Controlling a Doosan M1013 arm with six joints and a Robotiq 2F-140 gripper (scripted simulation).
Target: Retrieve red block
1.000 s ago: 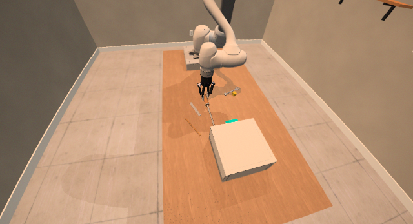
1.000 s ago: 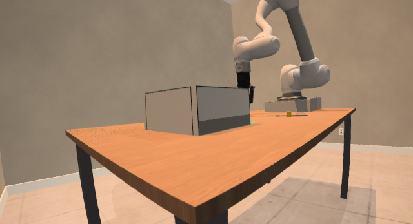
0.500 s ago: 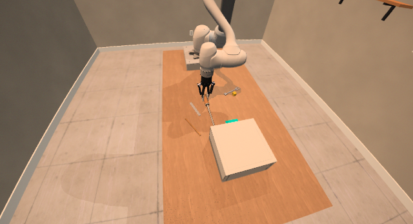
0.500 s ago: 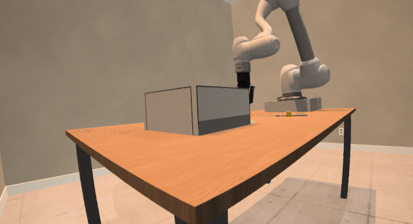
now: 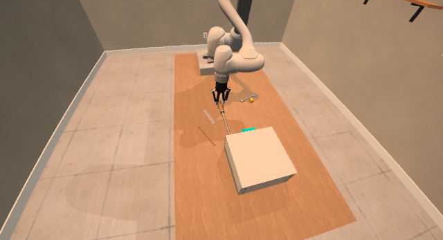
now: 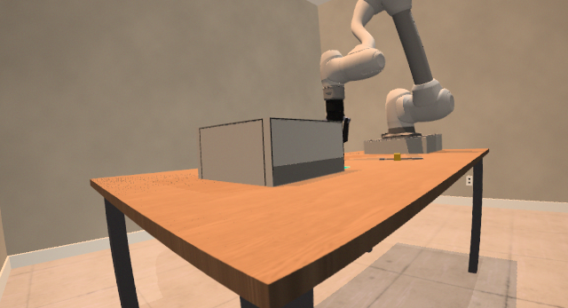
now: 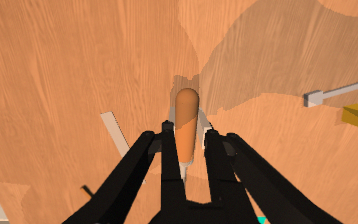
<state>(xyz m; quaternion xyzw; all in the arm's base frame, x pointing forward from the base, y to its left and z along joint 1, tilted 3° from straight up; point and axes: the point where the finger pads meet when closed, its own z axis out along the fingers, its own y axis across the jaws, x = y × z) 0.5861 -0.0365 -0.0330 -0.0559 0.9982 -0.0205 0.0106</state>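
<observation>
Red block: nowhere visible in any view, presumably hidden under the cabinet (image 5: pixel 259 158).

Left to right on the desk (image 5: pixel 194 185), from the top: thin dark stick (image 5: pixel 206 135), grey flat strip (image 5: pixel 209 116), then claw (image 5: pixel 221 101) clamped on the orange handle of a long tool (image 5: pixel 223 117), shaft running toward the cabinet's near corner. Further right, a sliver of teal square (image 5: pixel 248 129) peeking from behind the cabinet edge, then wrench (image 5: pixel 248 97) and small yellow cube (image 5: pixel 252 100).

Best handling of the step, as a judgement: keep the shaft low and flat, slide the tip in under the cabinet, get behind the block, then draw it out toward the teal patch without losing the handle.

Wrist view alone confirms the fingers pinching the handle; top view alone shows the shaft's full reach. Exterior view gives the cabinet's height, but hides the tool behind it.
</observation>
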